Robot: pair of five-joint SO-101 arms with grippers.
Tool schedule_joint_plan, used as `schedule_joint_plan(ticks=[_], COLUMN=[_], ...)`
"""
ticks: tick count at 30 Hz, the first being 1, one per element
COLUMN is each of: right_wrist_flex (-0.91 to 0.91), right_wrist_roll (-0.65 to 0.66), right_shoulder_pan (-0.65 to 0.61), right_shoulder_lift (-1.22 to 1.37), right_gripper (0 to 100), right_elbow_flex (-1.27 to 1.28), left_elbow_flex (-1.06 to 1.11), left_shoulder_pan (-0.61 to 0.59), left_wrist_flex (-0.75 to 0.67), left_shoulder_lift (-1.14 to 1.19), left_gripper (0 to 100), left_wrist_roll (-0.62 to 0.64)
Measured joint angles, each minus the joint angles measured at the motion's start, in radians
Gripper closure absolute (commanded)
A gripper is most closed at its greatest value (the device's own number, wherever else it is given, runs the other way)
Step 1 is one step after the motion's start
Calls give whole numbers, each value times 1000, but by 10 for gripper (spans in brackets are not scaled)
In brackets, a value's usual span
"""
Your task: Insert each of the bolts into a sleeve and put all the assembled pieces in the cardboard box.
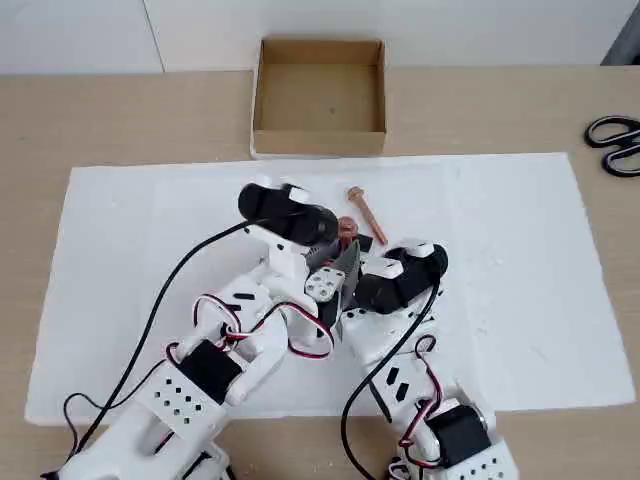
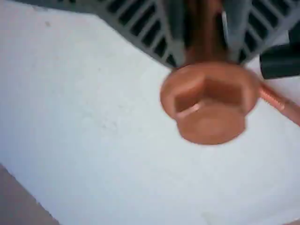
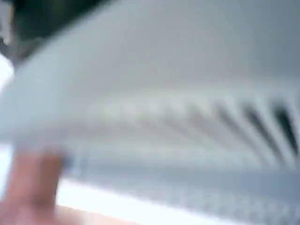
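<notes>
A copper hex-head bolt (image 2: 208, 103) hangs just above the white sheet, its shank gripped between the grey ribbed fingers (image 2: 140, 23) of my left gripper (image 2: 204, 28). From above, this bolt (image 1: 347, 228) sits at the middle of the sheet where both arms meet. My left gripper (image 1: 340, 238) comes in from the left, and my right gripper (image 1: 348, 272) is pressed close beside it from the right. A second copper piece (image 1: 367, 214) lies loose on the sheet just beyond them, also visible as a copper rod (image 2: 281, 102). The right wrist view is blurred: a grey ribbed surface with a copper shape (image 3: 33, 187) at its edge.
The open cardboard box (image 1: 320, 142) stands at the far edge of the white sheet (image 1: 520, 280), with nothing inside. Black scissors (image 1: 615, 145) lie on the wooden table at the far right. Both arms' cables trail toward the near edge.
</notes>
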Motion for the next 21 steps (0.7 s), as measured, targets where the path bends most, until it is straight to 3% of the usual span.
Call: schedule_joint_plan(ticks=[9,16,21], right_wrist_flex=[0,0,0], right_wrist_roll=[0,0,-2], right_shoulder_pan=[-2,0,8], right_shoulder_lift=[0,0,2], right_gripper=[995,995,995], right_elbow_flex=[0,0,0], left_elbow_flex=[-2,-2,0], left_shoulder_pan=[5,-2,-9], left_wrist_flex=[23,31,41], left_shoulder_lift=[0,0,0], left_gripper=[991,832,826], left_wrist_roll=[0,0,0])
